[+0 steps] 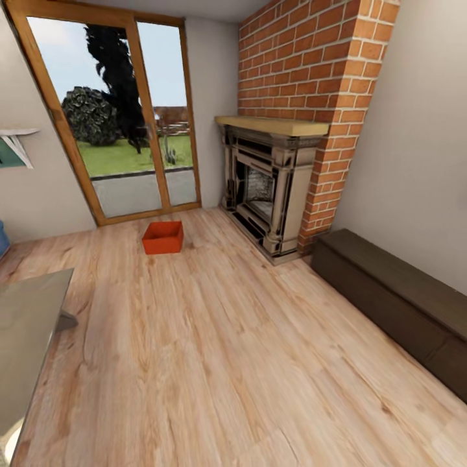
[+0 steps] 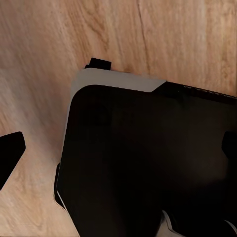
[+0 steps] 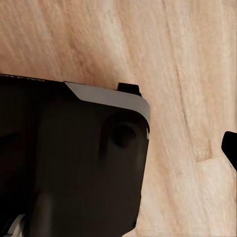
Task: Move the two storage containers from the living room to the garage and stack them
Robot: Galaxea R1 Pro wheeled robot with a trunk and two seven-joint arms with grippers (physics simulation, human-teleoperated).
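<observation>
A red-orange storage container [image 1: 163, 237] sits on the living room's wood-plank floor [image 1: 214, 363] before the glass doors [image 1: 123, 117], far ahead and slightly left of the robot, whose grippers' openness cannot be told

Head view bright, even daylight; strongest brightness at glass doors [image 1: 123, 123], no harsh glare on wood-plank floor [image 1: 214, 363]. Shadows soft, faint; fireplace [image 1: 266, 188] opening dark. Straight lines lean and bow toward frame edges: wide-angle distortion. Render slightly soft, brick chimney [image 1: 305, 65] texture smeared. Both wrist views dimmer, warm; black robot body [image 2: 148, 163] near-featureless, floor grain blurred.
</observation>
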